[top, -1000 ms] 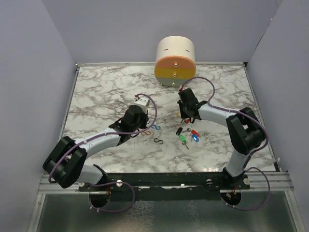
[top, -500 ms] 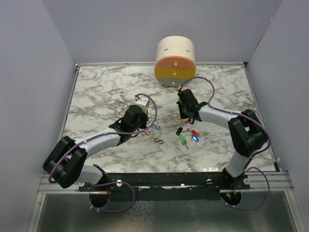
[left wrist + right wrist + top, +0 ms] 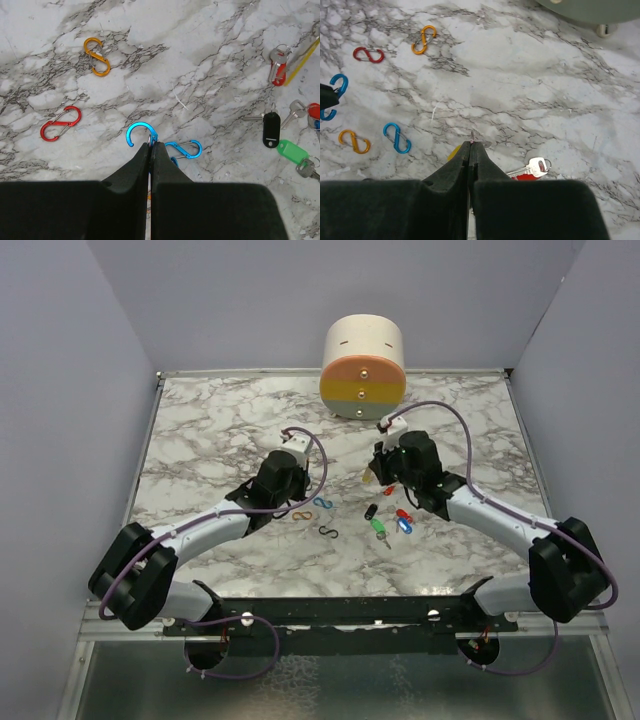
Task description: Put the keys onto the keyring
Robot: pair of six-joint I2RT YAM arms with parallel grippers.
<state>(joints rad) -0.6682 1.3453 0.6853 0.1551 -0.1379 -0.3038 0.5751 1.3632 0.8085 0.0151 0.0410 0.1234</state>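
Yellow-tagged key in right end effector point(image 3: 470, 146)

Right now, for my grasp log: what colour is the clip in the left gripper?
The clip is blue; the left wrist view shows it best.

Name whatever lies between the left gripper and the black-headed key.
Left wrist view: a loose blue clip beside the left gripper, then bare marble up to the black-headed key.

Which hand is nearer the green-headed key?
Right. The right hand hangs just behind the green-headed key; the left hand sits farther off to the left, past the black clip.
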